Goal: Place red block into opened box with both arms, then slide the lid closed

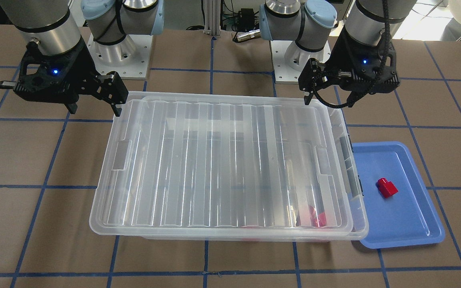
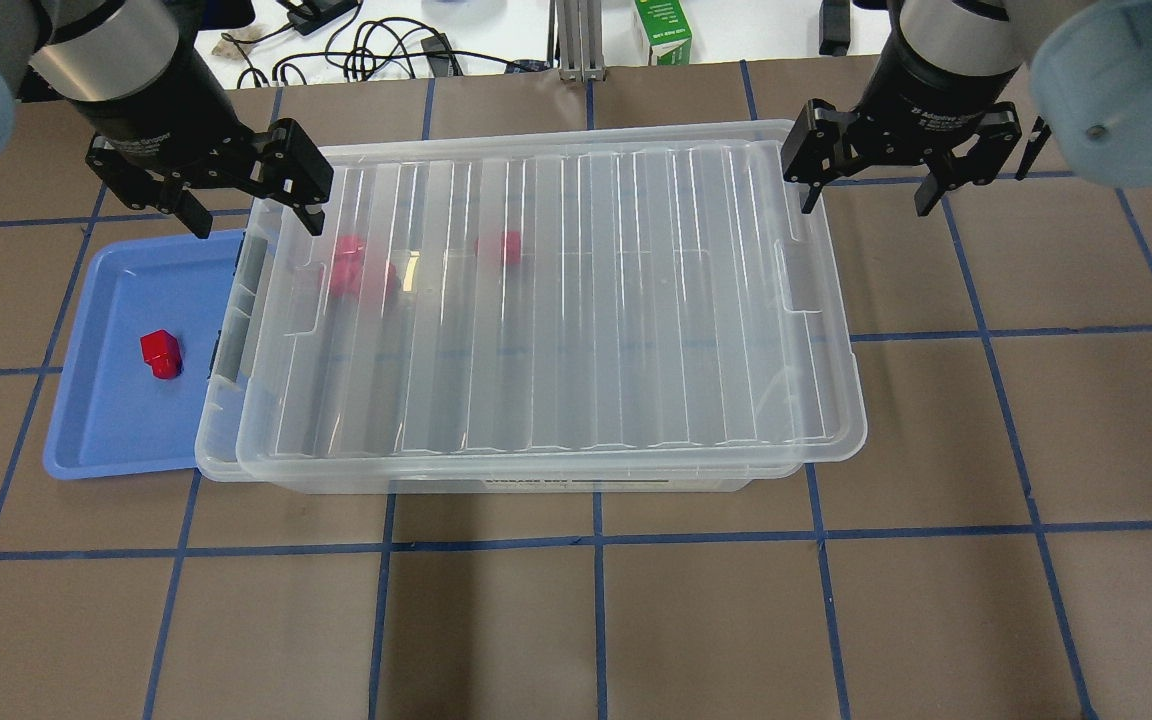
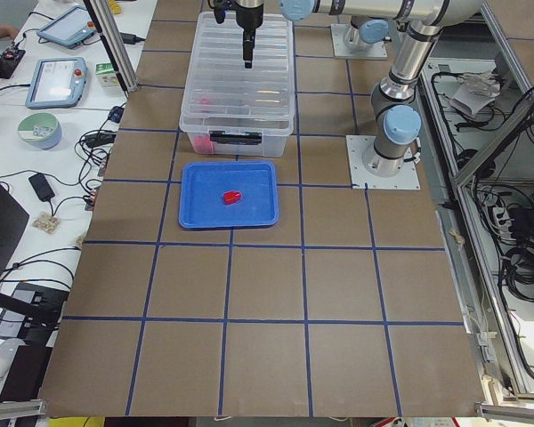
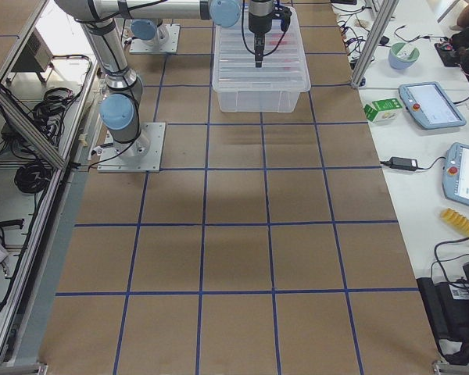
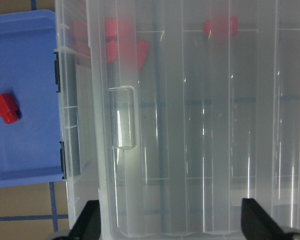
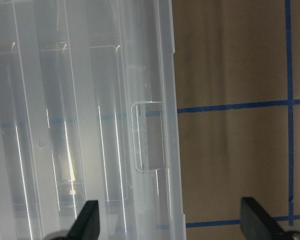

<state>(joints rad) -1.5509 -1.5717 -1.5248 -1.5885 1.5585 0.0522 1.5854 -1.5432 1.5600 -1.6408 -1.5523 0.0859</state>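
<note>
One red block (image 2: pixel 160 354) lies on the blue tray (image 2: pixel 106 430), also seen in the left wrist view (image 5: pixel 4 108). Several more red blocks (image 2: pixel 349 265) show blurred inside the clear box (image 2: pixel 219 400). The ribbed lid (image 2: pixel 576 300) rests on the box, shifted toward my right side, so a narrow strip stays uncovered at the grey clasp (image 1: pixel 354 176) end. My left gripper (image 2: pixel 246 200) hangs open and empty high over the middle of the lid's end near the tray. My right gripper (image 2: pixel 866 185) is open and empty high above the middle of the opposite end, straddling the lid's edge (image 6: pixel 172 150).
The blue tray (image 1: pixel 410 236) touches the box's clasp end. Both arm bases (image 1: pixel 114 52) stand behind the box. Cables and a green carton (image 2: pixel 663 30) lie past the table's far edge. Brown table surface with blue tape lines (image 2: pixel 596 545) surrounds the box.
</note>
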